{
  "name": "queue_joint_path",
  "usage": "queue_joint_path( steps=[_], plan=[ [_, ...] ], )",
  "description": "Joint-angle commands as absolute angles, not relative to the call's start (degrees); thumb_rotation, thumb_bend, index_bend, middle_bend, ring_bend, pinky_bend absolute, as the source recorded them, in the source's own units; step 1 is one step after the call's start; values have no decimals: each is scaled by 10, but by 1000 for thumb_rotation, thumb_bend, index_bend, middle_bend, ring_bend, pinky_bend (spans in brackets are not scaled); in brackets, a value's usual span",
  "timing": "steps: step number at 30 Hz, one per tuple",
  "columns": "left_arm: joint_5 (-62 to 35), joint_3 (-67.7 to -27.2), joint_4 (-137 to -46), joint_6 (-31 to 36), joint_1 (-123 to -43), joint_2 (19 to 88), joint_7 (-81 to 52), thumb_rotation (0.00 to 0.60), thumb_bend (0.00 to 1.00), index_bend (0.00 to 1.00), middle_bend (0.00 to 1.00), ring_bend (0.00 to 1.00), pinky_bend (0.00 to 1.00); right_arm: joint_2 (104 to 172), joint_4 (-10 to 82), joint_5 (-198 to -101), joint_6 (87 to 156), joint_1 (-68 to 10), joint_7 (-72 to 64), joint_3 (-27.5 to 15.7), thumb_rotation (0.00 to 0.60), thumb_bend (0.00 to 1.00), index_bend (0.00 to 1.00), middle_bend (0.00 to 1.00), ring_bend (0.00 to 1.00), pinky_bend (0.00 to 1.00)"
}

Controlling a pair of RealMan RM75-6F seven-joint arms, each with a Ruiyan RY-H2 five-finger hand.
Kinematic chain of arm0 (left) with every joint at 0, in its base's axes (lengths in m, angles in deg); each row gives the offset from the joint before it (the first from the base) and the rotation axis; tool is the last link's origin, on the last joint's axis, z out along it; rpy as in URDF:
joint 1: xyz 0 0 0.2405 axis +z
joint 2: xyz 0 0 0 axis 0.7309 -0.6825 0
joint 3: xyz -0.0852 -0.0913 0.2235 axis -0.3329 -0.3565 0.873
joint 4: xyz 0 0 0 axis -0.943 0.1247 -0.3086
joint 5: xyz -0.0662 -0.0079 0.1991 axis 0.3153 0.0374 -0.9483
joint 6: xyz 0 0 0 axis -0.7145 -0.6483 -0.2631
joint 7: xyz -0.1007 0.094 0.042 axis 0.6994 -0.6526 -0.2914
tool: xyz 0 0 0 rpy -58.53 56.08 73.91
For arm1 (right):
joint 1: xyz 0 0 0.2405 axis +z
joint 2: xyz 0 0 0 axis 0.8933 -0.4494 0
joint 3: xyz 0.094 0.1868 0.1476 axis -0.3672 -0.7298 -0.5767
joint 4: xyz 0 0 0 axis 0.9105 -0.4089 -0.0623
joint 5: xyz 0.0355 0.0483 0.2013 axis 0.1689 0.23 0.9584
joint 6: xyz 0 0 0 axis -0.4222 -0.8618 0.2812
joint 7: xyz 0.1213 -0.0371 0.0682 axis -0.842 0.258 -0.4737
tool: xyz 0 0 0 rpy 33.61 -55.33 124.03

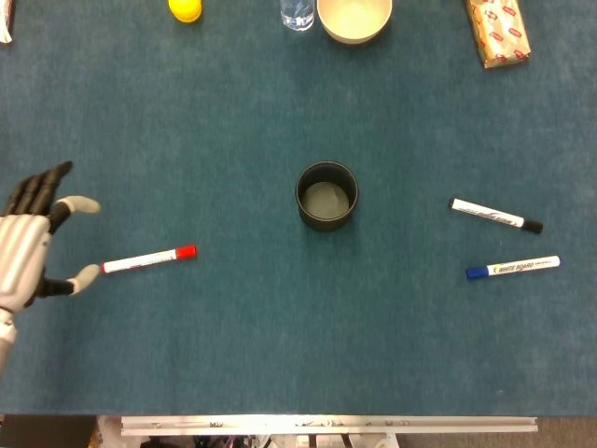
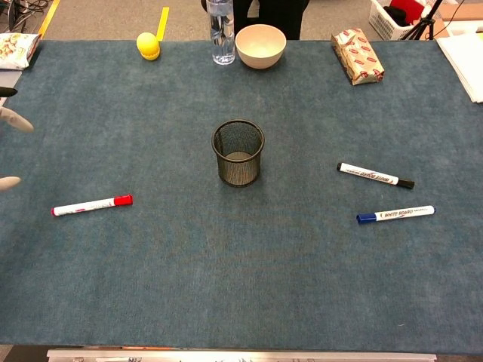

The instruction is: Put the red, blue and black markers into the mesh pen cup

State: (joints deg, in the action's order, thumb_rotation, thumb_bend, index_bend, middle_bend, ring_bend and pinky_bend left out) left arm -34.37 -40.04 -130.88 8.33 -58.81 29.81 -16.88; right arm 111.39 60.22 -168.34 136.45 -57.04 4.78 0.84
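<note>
Progress is nil as far as we can judge: all three markers lie flat on the counter (image 2: 241, 286) and the cup holds nothing we can see, so every pick and drop remains. Nearest us, a broad strip of bare blue cloth runs along the counter's front edge, with a metal rail just below it, so we have open room there. A little further in on our left, the red marker (image 1: 149, 259) lies with its cap pointing toward the centre, and our left hand (image 1: 33, 245) hovers well above the counter, short of its uncapped end, fingers spread apart and holding nothing; one fingertip looks close to the marker's end, though it is too high to touch. That hand is right at the left edge of the counter. On the right, the blue marker (image 1: 513, 268) lies nearer us and the black marker (image 1: 496, 216) just beyond it, the two close but apart, both near the right border of the head view. Our right hand shows in neither view. The mesh pen cup (image 2: 238, 152) stands upright mid-counter, well apart from every marker, with clear cloth all round it. Furthest off, along the back edge, sit a yellow ball (image 2: 148, 45), a water bottle (image 2: 221, 30), a cream bowl (image 2: 260, 45) and a wrapped packet (image 2: 358, 56), well clear of our working paths.
</note>
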Motion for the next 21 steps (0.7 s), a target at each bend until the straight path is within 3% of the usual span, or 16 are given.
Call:
queue_joint_path(
  steps=[1, 21],
  plan=[
    [-334, -406, -1323, 67, -604, 301, -185, 600, 202, 299, 0, 0, 2, 1110, 602, -1680, 1368, -574, 47, 9, 600, 0, 135, 230, 159, 310],
    [-285, -397, -1302, 7, -658, 411, -293, 600, 202, 303, 0, 0, 0, 1110, 584, -1663, 1361, -585, 36, 16, 600, 0, 139, 231, 160, 309]
  ],
)
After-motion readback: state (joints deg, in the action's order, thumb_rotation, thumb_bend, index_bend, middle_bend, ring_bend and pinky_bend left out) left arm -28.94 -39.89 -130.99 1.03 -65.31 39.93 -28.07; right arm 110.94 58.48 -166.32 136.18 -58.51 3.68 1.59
